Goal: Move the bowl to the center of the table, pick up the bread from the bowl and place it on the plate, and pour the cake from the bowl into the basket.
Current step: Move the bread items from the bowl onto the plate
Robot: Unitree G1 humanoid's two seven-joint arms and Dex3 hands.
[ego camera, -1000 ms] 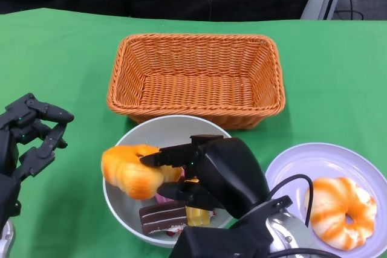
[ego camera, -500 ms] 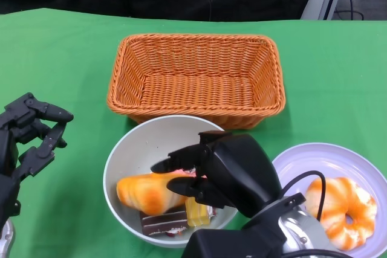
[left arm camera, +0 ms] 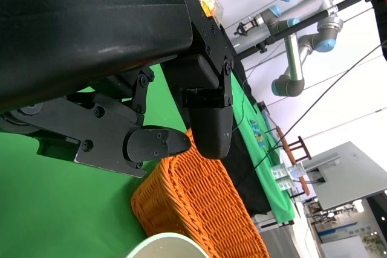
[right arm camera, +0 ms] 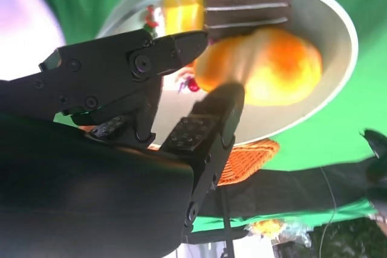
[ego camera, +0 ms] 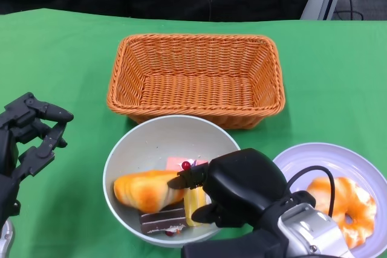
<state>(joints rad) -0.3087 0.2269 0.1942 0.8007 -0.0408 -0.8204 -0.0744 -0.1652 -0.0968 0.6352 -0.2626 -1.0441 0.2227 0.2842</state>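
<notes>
At six o'clock, over the pale round bowl [ego camera: 124, 155], the right hand [ego camera: 233, 188] hovered empty, fingers apart, beside the golden bread roll [ego camera: 147, 190] lying inside it; regrasping looked next, left hand [ego camera: 30, 134] idle, nearly closed.

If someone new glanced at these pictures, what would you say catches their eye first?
Probably the robot's black right hand, hovering open over the pale grey round bowl near the table's centre, where an orange-glazed bread roll lies beside cake slices. Behind the bowl sits the empty orange wicker basket, and to its right a lilac plate carries another glazed bread.
</notes>
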